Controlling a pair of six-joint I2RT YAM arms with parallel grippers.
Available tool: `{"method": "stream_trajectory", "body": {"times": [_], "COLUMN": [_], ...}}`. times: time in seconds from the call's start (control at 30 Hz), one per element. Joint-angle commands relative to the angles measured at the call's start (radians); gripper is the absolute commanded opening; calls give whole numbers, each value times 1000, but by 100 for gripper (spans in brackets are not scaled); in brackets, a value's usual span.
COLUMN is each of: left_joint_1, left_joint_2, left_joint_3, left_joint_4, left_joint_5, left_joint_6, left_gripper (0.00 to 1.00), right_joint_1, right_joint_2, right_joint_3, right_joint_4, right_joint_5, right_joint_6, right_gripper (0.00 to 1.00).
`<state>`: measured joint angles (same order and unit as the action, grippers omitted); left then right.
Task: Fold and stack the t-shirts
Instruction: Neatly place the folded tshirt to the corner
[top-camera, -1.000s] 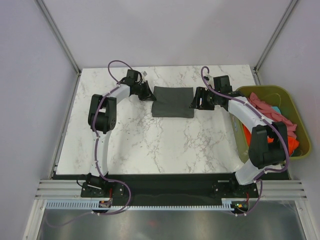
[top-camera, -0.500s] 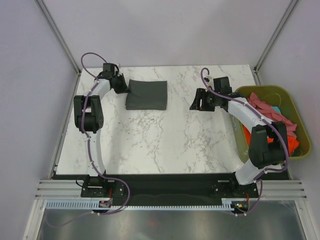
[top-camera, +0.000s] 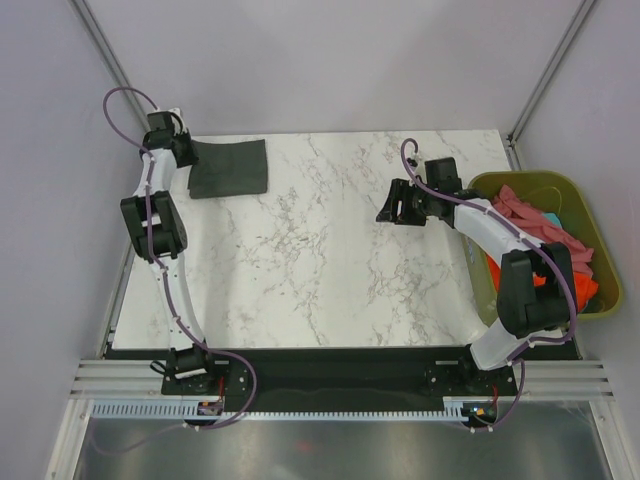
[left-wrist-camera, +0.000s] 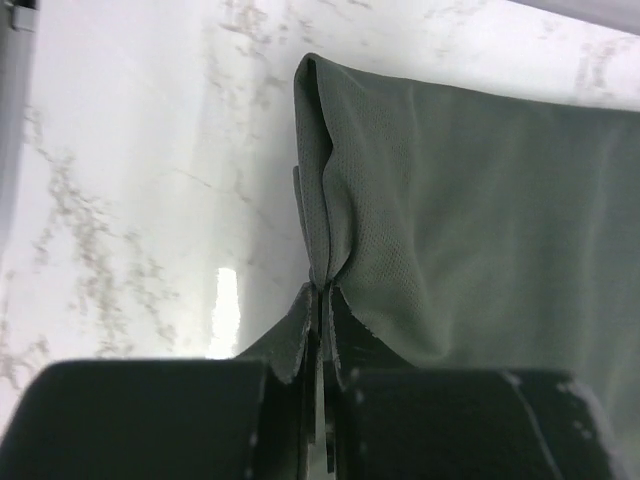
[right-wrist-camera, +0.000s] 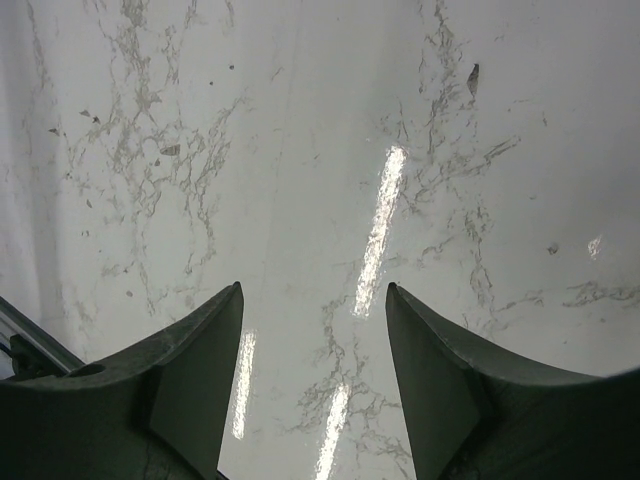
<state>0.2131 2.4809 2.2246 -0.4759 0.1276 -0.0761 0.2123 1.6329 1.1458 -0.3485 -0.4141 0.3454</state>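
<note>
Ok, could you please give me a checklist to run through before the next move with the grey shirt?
1. Grip: left gripper shut on the edge of the grey shirt: ok.
2. Fold: neat rectangle lying flat in the far left corner of the table: ok.
3. Pinch catches every layer: cannot tell.
4. Other arm: right gripper open, empty, over bare marble: ok.
5. Next pieces: pink shirt and orange shirt waiting in the bin: ok.
</note>
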Motion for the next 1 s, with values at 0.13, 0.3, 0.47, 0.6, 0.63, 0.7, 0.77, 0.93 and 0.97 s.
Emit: {"method": "stream_trajectory", "body": {"times": [0.13, 0.3, 0.47, 0.6, 0.63, 0.7, 0.77, 0.93, 0.97], "left_joint_1": [43, 62, 75, 77, 77, 81, 88, 106, 109], "left_joint_2": [104, 154, 165, 158, 158, 164, 165, 167, 167], "left_joint_3": [138, 202, 236, 236, 234, 233, 231, 236, 239], "left_joint_4": [-6, 5, 36, 66, 71, 79, 85, 111, 114], "left_joint_5": [-62, -57, -71, -86, -88, -91, -97, -95, -91], "left_joint_6": [160, 177, 176, 183, 187, 185, 185, 170, 171], "left_gripper": [2, 2, 2, 2, 2, 2, 2, 2, 2], "right_joint_1": [7, 7, 7, 6, 6, 6, 6, 7, 4], "right_joint_2": [10, 7, 7, 13, 16, 21, 22, 24, 25], "right_joint_3": [25, 29, 32, 35, 37, 37, 37, 38, 40], "right_joint_4": [54, 55, 55, 55, 55, 55, 55, 55, 55], "right_joint_5": [-28, -26, -22, -18, -17, -15, -14, -11, -11], "right_joint_6": [24, 33, 35, 35, 35, 33, 33, 33, 35], "right_gripper": [67, 67, 67, 67, 67, 67, 67, 67, 67]}}
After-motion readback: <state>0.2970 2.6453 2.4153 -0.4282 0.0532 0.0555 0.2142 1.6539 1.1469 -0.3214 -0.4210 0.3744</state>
